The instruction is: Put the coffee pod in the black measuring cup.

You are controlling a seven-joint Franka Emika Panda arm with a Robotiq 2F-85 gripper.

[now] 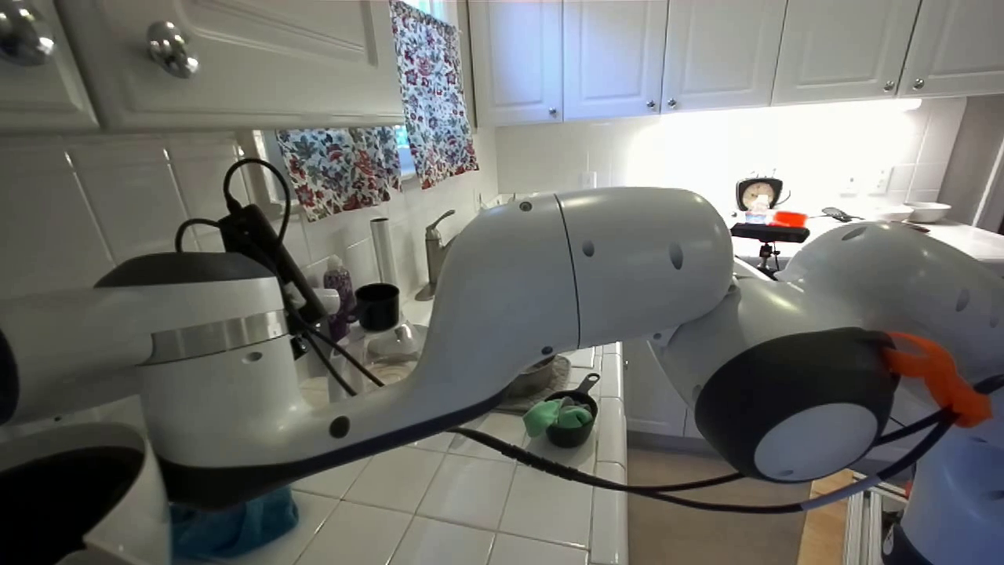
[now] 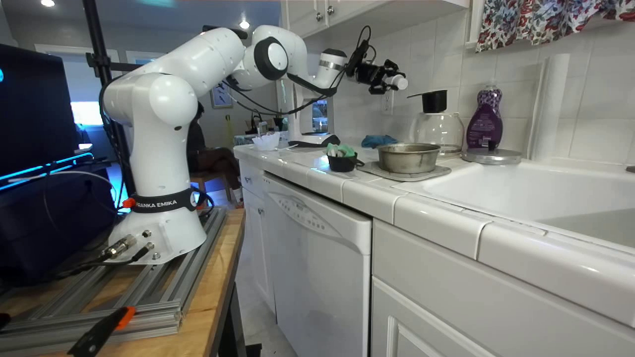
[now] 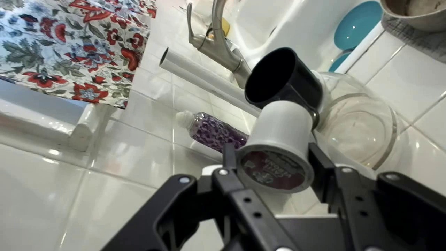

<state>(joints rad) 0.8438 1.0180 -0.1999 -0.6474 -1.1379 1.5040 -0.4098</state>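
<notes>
We see the gripper (image 3: 273, 159) with its fingers (image 3: 321, 166) clamped on the Caffè Verona coffee pod (image 3: 277, 144), one on each side, the printed lid (image 3: 273, 169) turned toward us in the wrist view. Just past the fingertips stands the black measuring cup (image 3: 294, 83); the pod is outside it, overlapping it in the wrist view, while an exterior view shows a gap between the pod and the cup's body. There the cup sits lower than the fingers, mouth up on a glass coffee carafe (image 2: 437, 130), its handle (image 2: 418, 94) pointing their way. Past the fingers in the wrist view we find a purple dish soap bottle (image 3: 217, 131), a white tube (image 3: 205, 78) and a faucet (image 3: 219, 53). Below the fingers, in an exterior view, a blue cloth (image 2: 378, 141) lies on the tiled counter (image 2: 293, 159) and a small black handled pan (image 2: 341, 164) with something green (image 2: 340, 149) in it sits near a round metal pan (image 2: 408, 159)
</notes>
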